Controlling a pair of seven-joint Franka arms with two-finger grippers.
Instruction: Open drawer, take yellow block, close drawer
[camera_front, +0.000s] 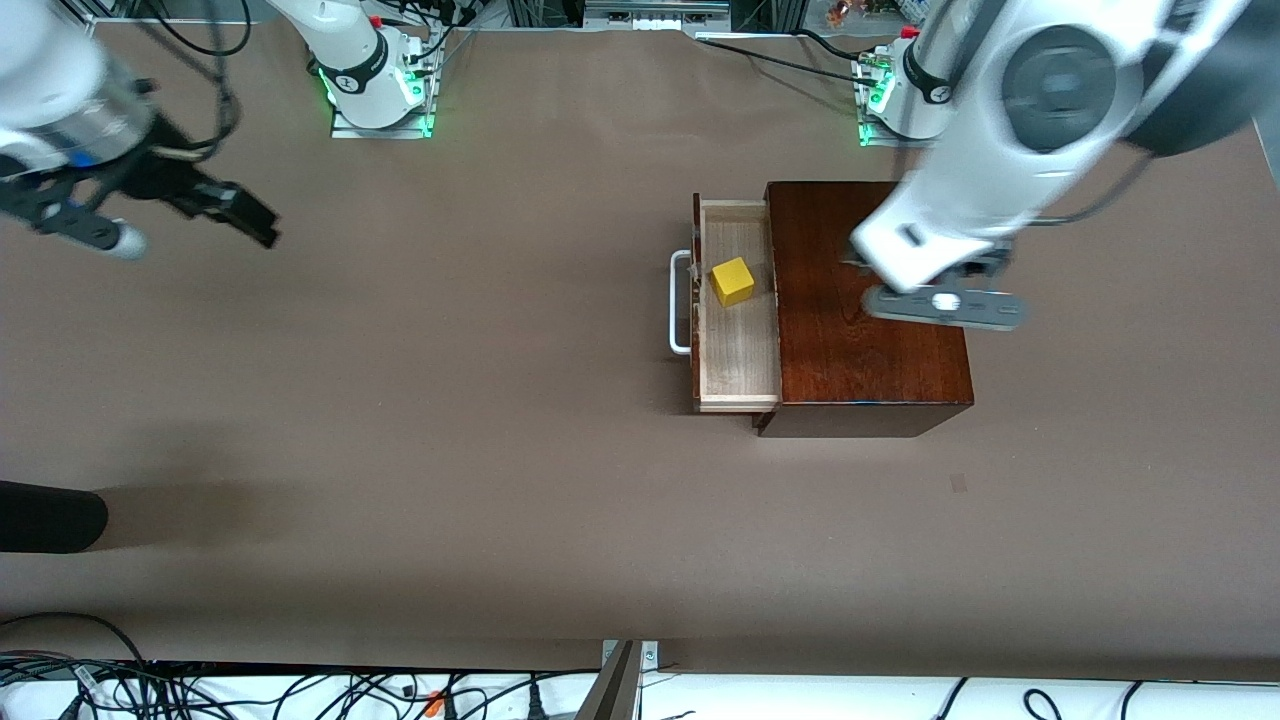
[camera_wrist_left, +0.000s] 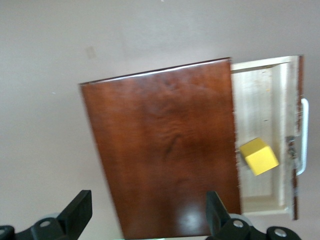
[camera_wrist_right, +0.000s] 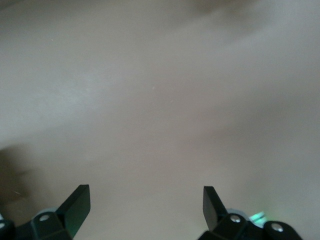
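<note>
Surface (camera_front: 450, 450): brown, plain, filling the frame; dark rounded shape (camera_front: 45, 517) at the lower-left edge of the front view, nearest the camera.
Right gripper (camera_front: 165, 215): upper left of the front view, up over bare surface, moving; fingers (camera_wrist_right: 75, 202) spread wide apart in the right wrist view, holding nothing.
Handle (camera_front: 679, 303): white U-shaped bar, just right of centre, fixed to the dark drawer front.
Drawer (camera_front: 738, 355): pulled out of the box, pale wood inside showing.
Yellow block (camera_front: 733, 281): lying inside the drawer on its pale floor, in the upper half of the tray, turned slightly askew; seen also from the left wrist (camera_wrist_left: 258, 156).
Wooden box (camera_front: 880, 370): dark reddish-brown, right of centre, resting on the surface.
Left gripper (camera_front: 930, 285): over the box top, upper right; fingers (camera_wrist_left: 77, 212) wide apart, gripping nothing.
</note>
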